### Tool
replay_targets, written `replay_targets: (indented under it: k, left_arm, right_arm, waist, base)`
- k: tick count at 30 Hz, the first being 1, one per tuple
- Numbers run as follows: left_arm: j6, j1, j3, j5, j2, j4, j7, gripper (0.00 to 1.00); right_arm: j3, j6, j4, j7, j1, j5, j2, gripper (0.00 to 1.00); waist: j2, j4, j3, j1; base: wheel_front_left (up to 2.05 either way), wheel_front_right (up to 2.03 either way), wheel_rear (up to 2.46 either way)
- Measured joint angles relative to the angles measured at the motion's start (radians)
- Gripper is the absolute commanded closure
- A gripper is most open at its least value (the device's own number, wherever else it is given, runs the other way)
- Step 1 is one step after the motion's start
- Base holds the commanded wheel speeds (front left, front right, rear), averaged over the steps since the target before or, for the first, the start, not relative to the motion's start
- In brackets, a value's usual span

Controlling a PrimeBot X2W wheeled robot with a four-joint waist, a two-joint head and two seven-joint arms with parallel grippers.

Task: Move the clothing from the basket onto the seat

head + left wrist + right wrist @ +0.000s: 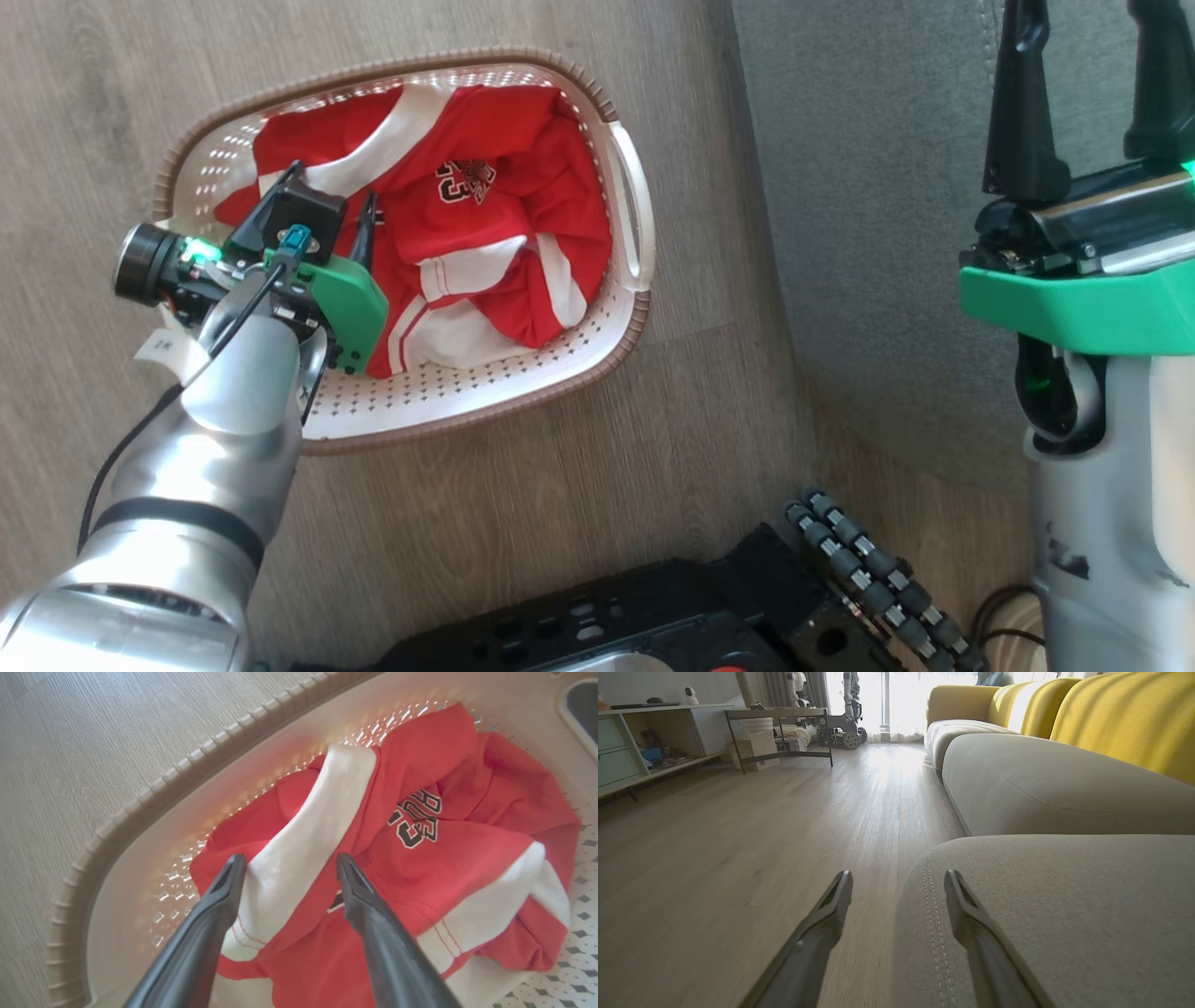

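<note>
The grey sofa [868, 187] is lying along the right of the head view, with the wooden floor [523, 504] beside it. The cream laundry basket [448, 397] is sitting on that floor, near the sofa's edge. The red basketball kit [504, 215] is lying crumpled inside the basket. The left tool [290, 858] is hanging wide open over the kit's white trim, gripping nothing. The right tool [897, 875] is hovering at the sofa's edge, spread wide and empty.

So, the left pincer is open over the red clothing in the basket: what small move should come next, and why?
Probably lower the left pincer a little and close it. Its jaws stand open on either side of a white band of the clothing, which lies wholly in the basket, and nothing is gripped yet.
</note>
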Motion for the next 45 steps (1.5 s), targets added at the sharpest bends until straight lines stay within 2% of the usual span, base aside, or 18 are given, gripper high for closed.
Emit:
replay_targets:
  k: [9,10,11,12,13,14,25,31,39,45]
  left_arm:
    - [0.025,-0.014,-0.026,0.011,0.012,0.034,0.051,0.0]
    - [0.025,-0.014,-0.031,0.011,0.012,0.036,0.053,0.24]
    - [0.025,-0.014,-0.033,0.011,0.012,0.037,0.057,0.56]
    - [0.025,-0.014,-0.035,0.011,0.012,0.038,0.06,0.78]
    - [0.025,-0.014,-0.036,0.011,0.012,0.039,0.06,0.78]
    - [0.025,-0.014,-0.037,0.011,0.012,0.04,0.06,1.0]
    - [0.008,0.0,-0.062,0.004,-0.01,0.043,0.01,1.0]
    - [-0.028,0.062,-0.067,-0.045,-0.051,0.011,-0.03,1.0]
    - [-0.065,0.138,-0.101,-0.092,-0.059,-0.064,-0.046,1.0]
    - [-0.1,0.217,-0.16,-0.189,-0.061,-0.165,-0.029,1.0]
  right_arm:
    - [0.015,0.0,0.0,0.0,-0.006,0.018,0.0,0.0]
    - [0.017,0.0,0.0,0.0,-0.006,0.019,0.0,0.0]
    - [0.019,0.0,0.0,0.0,-0.006,0.02,0.0,0.0]
    - [0.019,0.0,0.001,0.0,-0.006,0.024,0.0,0.0]
    - [0.019,0.0,0.002,0.0,-0.006,0.027,0.0,0.0]
    - [0.019,0.0,0.003,0.0,-0.006,0.027,0.0,0.0]
    - [0.017,0.0,0.044,0.0,-0.001,0.023,0.0,0.0]
    - [0.002,0.0,0.112,0.0,0.049,-0.01,0.0,0.0]
    - [0.003,0.0,0.209,0.0,0.174,-0.048,0.0,0.0]
    - [0.009,0.0,0.276,0.0,0.267,-0.061,0.0,0.0]
  waist:
    - [0.0,-0.032,0.015,0.0]
    - [0.0,-0.035,0.015,0.0]
    - [0.0,-0.036,0.014,0.0]
    - [0.0,-0.037,0.013,0.0]
    - [0.0,-0.038,0.011,0.0]
    - [0.0,-0.038,0.009,0.0]
    - [0.0,-0.023,-0.059,0.0]
    - [0.0001,0.008,-0.162,-0.0001]
    - [0.0001,0.049,-0.335,-0.0001]
    - [0.0001,0.08,-0.491,-0.0002]
  base:
    - [0.0,0.0,0.0]
    - [0.0,0.0,0.0]
    - [0.0,0.0,0.0]
    - [0.0,0.0,0.0]
    - [0.0,0.0,0.0]
    - [0.0,0.0,0.0]
    - [0.0,0.0,0.0]
    - [0.0,0.0,0.0]
    - [0.0,0.0,0.0]
    - [0.0,0.0,0.0]
